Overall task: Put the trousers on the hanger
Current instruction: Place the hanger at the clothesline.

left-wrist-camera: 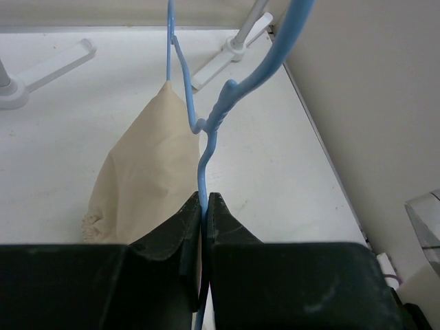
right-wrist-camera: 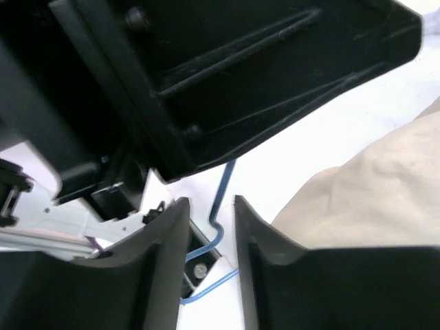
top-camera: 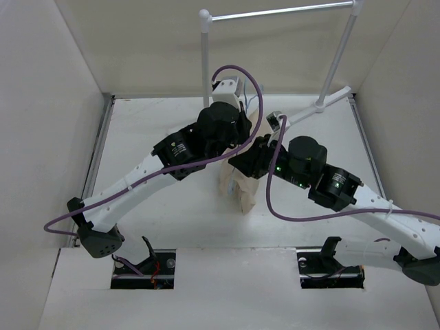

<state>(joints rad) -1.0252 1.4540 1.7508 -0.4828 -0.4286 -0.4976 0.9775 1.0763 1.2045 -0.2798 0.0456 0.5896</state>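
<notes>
Left arm [top-camera: 148,172] and right arm [top-camera: 364,203] converge, hiding most of the trousers [top-camera: 240,194] — left end effector [left-wrist-camera: 205,199] clamps the hanger [left-wrist-camera: 221,113], right end effector [right-wrist-camera: 212,203] gapes.

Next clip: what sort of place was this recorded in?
Probably a lab robot test cell, not a home: plain white panel walls box in a white table, two robot arms are bolted at its near edge, and a small white garment rack with a silver bar stands at the back.
</notes>
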